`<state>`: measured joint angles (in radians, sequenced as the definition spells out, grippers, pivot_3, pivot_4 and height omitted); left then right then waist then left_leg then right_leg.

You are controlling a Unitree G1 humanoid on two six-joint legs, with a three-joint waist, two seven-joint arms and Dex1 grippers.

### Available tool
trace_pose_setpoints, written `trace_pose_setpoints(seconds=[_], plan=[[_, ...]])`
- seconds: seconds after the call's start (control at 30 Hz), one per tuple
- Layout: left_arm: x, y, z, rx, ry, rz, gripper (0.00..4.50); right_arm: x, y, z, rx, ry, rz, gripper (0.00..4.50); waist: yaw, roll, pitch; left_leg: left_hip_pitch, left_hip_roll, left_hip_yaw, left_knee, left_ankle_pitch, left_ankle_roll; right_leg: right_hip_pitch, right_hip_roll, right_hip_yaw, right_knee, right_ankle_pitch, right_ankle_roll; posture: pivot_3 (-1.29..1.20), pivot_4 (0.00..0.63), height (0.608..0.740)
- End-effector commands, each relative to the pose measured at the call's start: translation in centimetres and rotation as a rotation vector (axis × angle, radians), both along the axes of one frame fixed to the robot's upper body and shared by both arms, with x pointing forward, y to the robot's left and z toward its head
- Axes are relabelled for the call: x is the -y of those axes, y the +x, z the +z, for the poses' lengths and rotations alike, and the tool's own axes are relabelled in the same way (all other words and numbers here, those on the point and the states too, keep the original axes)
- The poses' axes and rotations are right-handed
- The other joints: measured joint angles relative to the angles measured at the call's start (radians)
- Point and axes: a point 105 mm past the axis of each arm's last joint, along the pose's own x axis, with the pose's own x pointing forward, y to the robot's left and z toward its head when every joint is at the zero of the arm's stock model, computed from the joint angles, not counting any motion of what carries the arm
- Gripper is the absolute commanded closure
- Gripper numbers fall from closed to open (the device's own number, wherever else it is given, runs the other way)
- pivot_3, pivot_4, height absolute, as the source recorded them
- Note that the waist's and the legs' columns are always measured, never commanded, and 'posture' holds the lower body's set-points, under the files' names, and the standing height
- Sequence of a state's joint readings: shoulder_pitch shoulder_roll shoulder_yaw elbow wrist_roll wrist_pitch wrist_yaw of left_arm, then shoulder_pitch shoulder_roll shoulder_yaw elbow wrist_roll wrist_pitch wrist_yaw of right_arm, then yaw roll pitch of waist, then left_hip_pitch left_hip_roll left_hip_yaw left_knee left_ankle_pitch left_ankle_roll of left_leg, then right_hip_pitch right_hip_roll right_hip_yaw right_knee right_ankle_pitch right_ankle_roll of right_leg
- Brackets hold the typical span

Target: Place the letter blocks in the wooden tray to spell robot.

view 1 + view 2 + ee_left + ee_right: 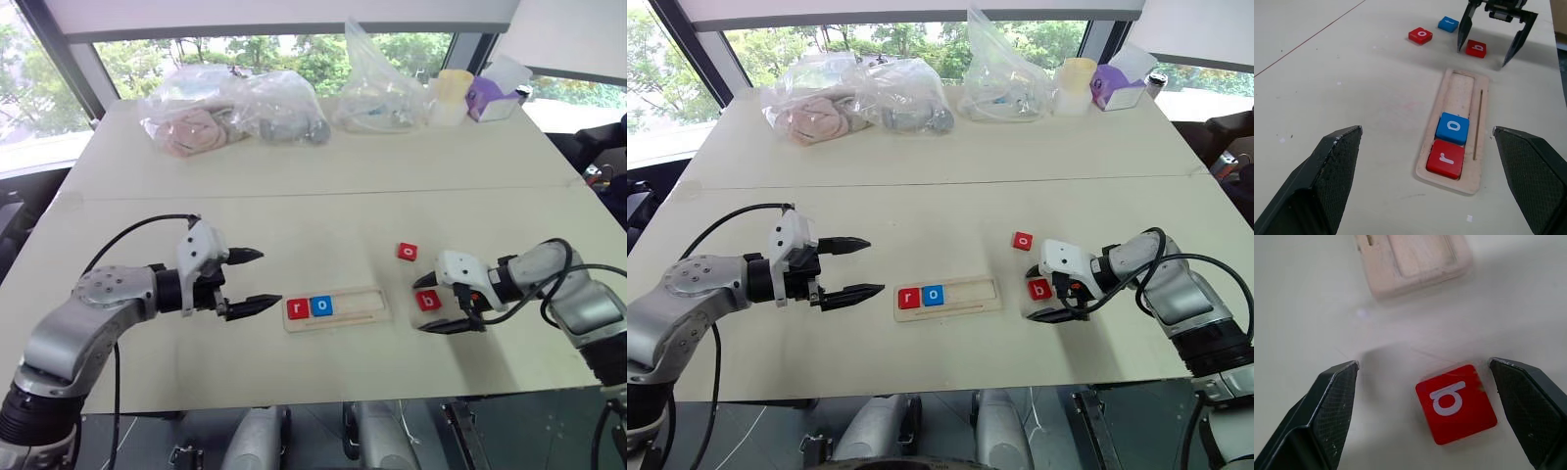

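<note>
Pale wood caught my eye first: the long shallow light-wood tray [362, 311] lay on the near part of the cream bench [313, 235], its thin rim framing a red square tile marked r [298, 308] and a blue square tile marked o [321, 305], side by side at the tray's left end. The rest of the tray was bare, so I judged two letters done and three to go.

My left hand [250, 281] hovered just off the tray's left end, black fingers spread wide and holding nothing. My right hand [1046, 292] sat just right of the tray, tilted down over the red b tile [1456, 403], its two cross-hatched fingers [1332, 401] wide apart, straddling the tile without touching it. I took this to be the pick-up of the b. The next move, as I read it, called for lowering squarely, closing on the tile's flat sides, then setting it flush beside the blue o.

Just beyond the b lay a second red o tile [1421, 35] and, near it, a blue tile [1448, 23] whose letter I could not read.

Farther back, crinkled clear plastic bags [230, 113] and a purple box [493, 98] lined the far edge.
</note>
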<state>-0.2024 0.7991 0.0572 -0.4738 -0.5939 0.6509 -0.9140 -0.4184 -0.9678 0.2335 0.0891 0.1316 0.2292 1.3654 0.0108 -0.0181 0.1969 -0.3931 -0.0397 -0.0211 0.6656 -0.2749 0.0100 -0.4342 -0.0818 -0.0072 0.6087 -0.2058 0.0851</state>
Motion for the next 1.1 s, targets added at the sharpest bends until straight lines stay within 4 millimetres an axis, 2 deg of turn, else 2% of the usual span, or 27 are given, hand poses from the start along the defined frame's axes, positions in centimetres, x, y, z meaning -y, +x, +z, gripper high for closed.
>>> trace_pose_setpoints(seconds=[0.03, 0.5, 0.73, 0.83, 0.9, 1.0, 1.1], plan=[[-0.1, -0.3, 1.0, 0.039, 0.005, -0.008, 0.00, 0.9, 0.1, -0.4, 0.007, -0.044, -0.002, 0.12, 0.001, 0.000, 0.000, 0.000, 0.000, 0.000, 0.000, 0.000, 0.000, 0.000, 0.000, 0.000, 0.000, 0.000, 0.000, 0.00, 0.150, 0.725], [0.1, -0.6, 0.6, 0.030, 0.001, -0.001, 0.00, 3.4, 1.2, 0.2, 0.028, -0.087, -0.067, 0.12, 0.002, 0.000, 0.000, 0.002, 0.000, 0.000, 0.002, 0.000, 0.000, 0.003, 0.000, 0.000, 0.000, 0.000, 0.000, 0.00, 0.150, 0.725], [0.2, -0.4, 0.7, 0.037, -0.003, -0.005, 0.00, 3.5, 0.6, -0.1, 0.009, -0.093, -0.055, 0.12, 0.003, 0.000, 0.000, 0.002, 0.000, 0.000, 0.002, 0.000, 0.000, 0.003, 0.000, 0.000, 0.000, 0.000, -0.001, 0.00, 0.150, 0.725], [0.2, -0.3, 0.7, 0.039, -0.002, -0.006, 0.00, 3.5, 0.4, -0.1, 0.005, -0.093, -0.052, 0.94, 0.003, 0.000, 0.000, 0.002, 0.000, 0.000, 0.002, 0.000, 0.000, 0.003, 0.000, 0.000, 0.000, 0.000, -0.001, 0.00, 0.150, 0.725], [0.2, -0.3, 0.7, 0.040, -0.002, -0.007, 0.00, 3.1, 0.3, 0.0, 0.004, -0.079, -0.045, 1.80, 0.003, 0.000, 0.000, 0.002, 0.000, 0.000, 0.002, 0.000, 0.000, 0.003, 0.000, 0.000, 0.000, 0.000, -0.001, 0.00, 0.150, 0.725], [0.3, -0.2, 0.7, 0.041, 0.000, -0.008, 0.00, 1.9, 0.2, 0.4, 0.005, -0.028, -0.035, 3.40, 0.002, 0.000, 0.000, 0.002, 0.000, 0.000, 0.001, 0.000, 0.000, 0.003, 0.000, 0.000, 0.000, 0.000, -0.001, 0.00, 0.150, 0.725], [0.2, -0.2, 0.7, 0.040, 0.000, -0.008, 0.00, 0.5, 0.2, 1.5, 0.032, 0.014, -0.019, 3.41, 0.002, 0.000, 0.000, 0.002, 0.000, 0.000, 0.001, 0.000, 0.000, 0.003, 0.000, 0.000, 0.001, 0.000, -0.001, 0.00, 0.150, 0.725]])
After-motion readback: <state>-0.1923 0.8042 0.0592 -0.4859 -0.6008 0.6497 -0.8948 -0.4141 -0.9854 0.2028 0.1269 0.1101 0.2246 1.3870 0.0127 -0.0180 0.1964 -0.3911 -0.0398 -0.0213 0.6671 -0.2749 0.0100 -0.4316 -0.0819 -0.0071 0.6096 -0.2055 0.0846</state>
